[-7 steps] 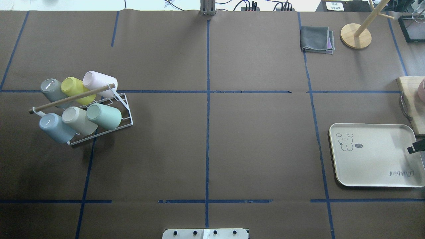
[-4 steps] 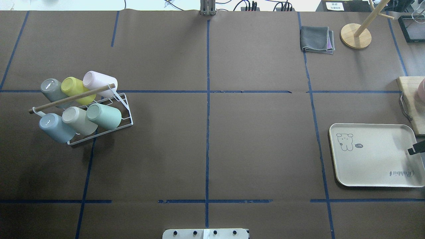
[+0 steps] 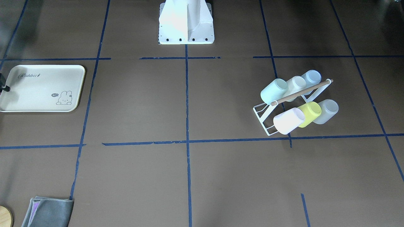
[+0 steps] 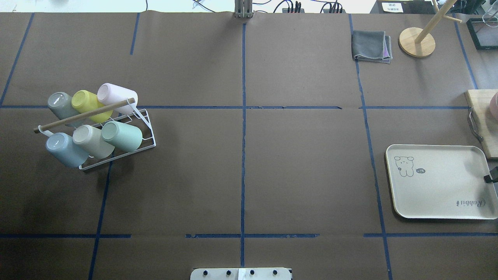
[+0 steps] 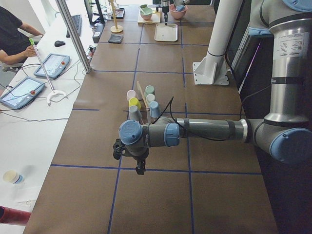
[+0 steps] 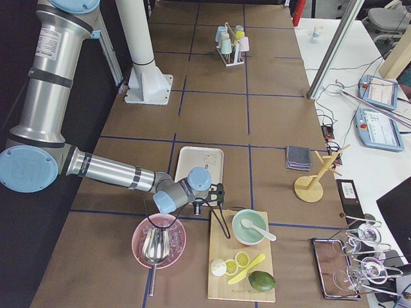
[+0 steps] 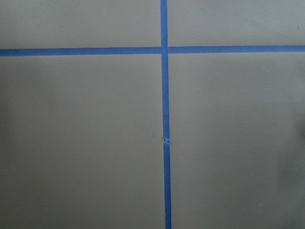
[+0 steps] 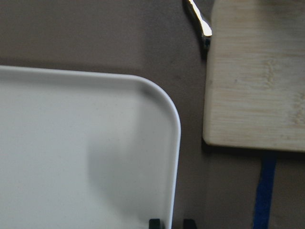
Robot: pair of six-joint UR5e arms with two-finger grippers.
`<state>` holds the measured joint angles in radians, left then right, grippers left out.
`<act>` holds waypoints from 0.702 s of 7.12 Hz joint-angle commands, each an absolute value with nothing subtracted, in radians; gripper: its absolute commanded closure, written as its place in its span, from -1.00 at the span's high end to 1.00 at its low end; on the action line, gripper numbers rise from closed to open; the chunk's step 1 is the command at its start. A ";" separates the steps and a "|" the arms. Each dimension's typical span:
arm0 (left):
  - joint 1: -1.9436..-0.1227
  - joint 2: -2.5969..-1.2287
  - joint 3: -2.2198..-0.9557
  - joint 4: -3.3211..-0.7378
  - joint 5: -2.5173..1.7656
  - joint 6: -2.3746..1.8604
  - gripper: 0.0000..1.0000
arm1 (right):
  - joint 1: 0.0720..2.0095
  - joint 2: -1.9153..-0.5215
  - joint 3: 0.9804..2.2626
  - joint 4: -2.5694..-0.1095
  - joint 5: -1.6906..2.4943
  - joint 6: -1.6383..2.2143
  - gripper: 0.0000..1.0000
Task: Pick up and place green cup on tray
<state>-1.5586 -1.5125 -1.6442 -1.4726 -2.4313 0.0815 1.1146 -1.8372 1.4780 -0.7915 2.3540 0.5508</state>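
Observation:
The green cup point(image 4: 122, 136) is pale mint and lies tilted on the near right peg of a white wire rack point(image 4: 149, 134) at the table's left; it also shows in the front view point(image 3: 274, 90). The cream tray point(image 4: 439, 194) with "Rabbit" lettering lies at the far right and holds nothing. My right gripper point(image 4: 490, 178) hangs over the tray's right rim point(image 8: 177, 143); its fingertips point(image 8: 155, 223) are down on either side of the rim and closing on it. My left gripper point(image 5: 140, 169) shows only in the left side view, over bare table in front of the rack; I cannot tell whether it is open or closed.
The rack also holds a yellow-green cup point(image 4: 90, 103), a pink, a grey, a beige and a blue cup point(image 4: 64, 149) under a wooden bar. A wooden cutting board point(image 4: 482, 116) lies behind the tray. A grey cloth point(image 4: 370, 46) and a wooden stand point(image 4: 417, 42) are at the back right.
My right gripper has slid right and slightly nearer over the tray's rim, so less of it shows at the overhead view's edge. The cups, rack and tray have not moved.

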 commanded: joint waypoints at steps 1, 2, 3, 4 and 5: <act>-1.559 -1.513 -1.644 -1.474 -2.431 0.081 1.00 | 1.114 -1.838 1.492 -0.790 2.335 0.551 -1.00; -1.559 -1.513 -1.646 -1.474 -2.431 0.081 1.00 | 1.103 -1.833 1.535 -0.793 2.341 0.551 -1.00; -1.559 -1.513 -1.647 -1.474 -2.431 0.081 1.00 | 1.103 -1.833 1.592 -0.796 2.348 0.560 -1.00; -1.560 -1.513 -1.652 -1.474 -2.448 0.081 1.00 | 1.092 -1.816 1.653 -0.801 2.371 0.680 -1.00; -1.560 -1.513 -1.652 -1.474 -2.477 0.081 1.00 | 1.034 -1.796 1.716 -0.801 2.370 0.804 -1.00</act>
